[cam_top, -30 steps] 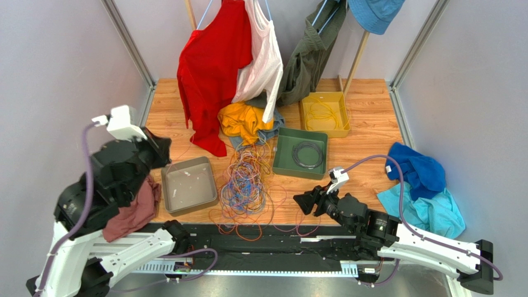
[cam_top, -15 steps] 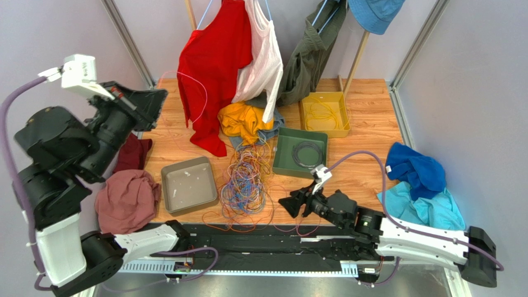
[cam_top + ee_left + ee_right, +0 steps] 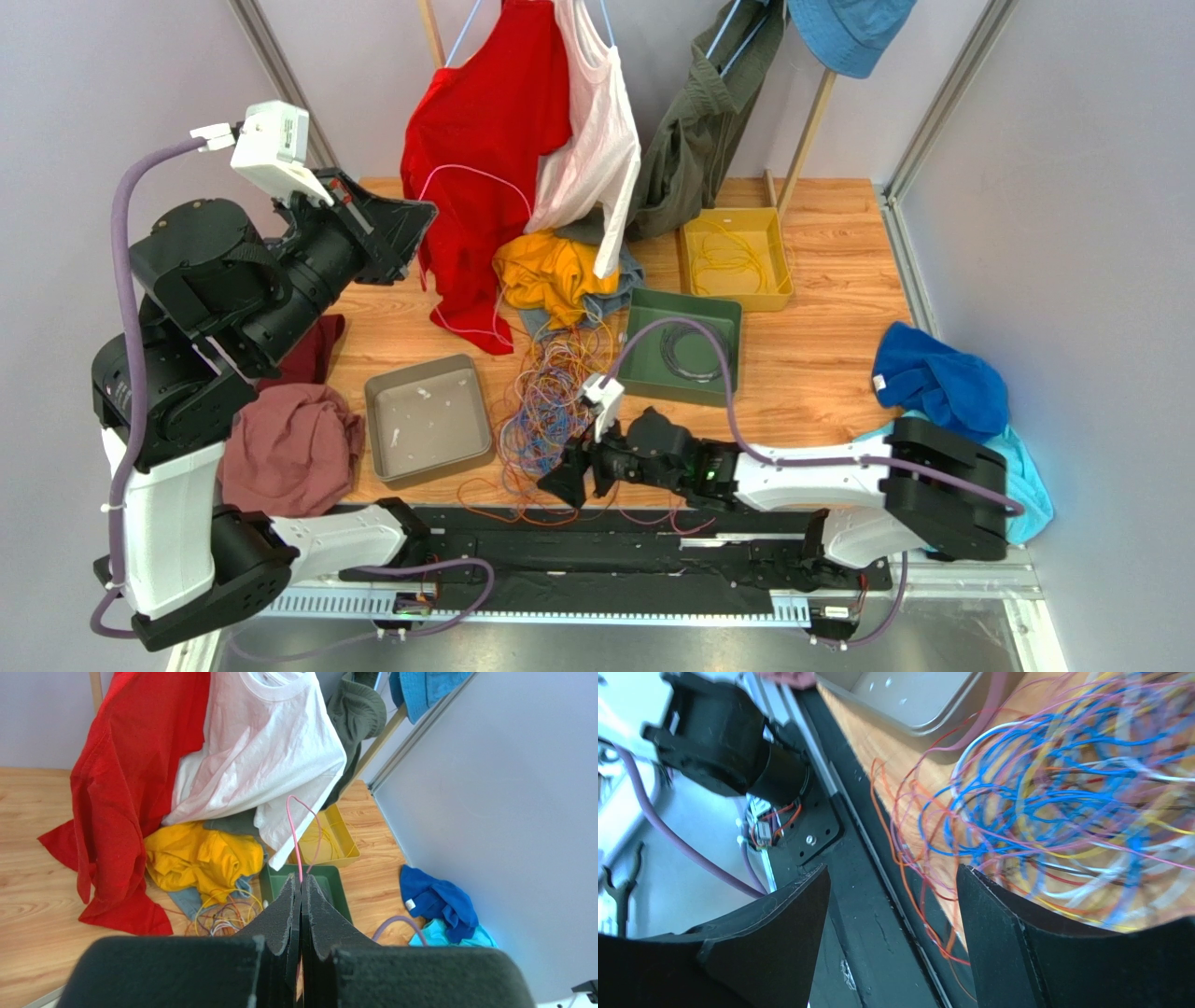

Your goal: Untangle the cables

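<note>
The cables lie in a tangled heap of orange, blue, purple, red, yellow and white wires on the wooden table, between the grey and green trays. My left gripper is raised high at the left and is shut on a thin pink cable that loops in front of the red shirt. In the left wrist view the pink cable rises from the closed left gripper. My right gripper is open and low at the heap's near edge. In the right wrist view the right gripper frames orange strands, with the cables just beyond.
A grey tray sits left of the heap. A green tray holding a dark coil sits to the right, and a yellow tray behind it. Red, white and olive clothes hang at the back. A maroon cloth lies left, blue cloths right.
My left arm rose and swung right toward the hanging clothes, drawing the pink cable up. My right arm moved left from the table's right side to the heap's near edge.
</note>
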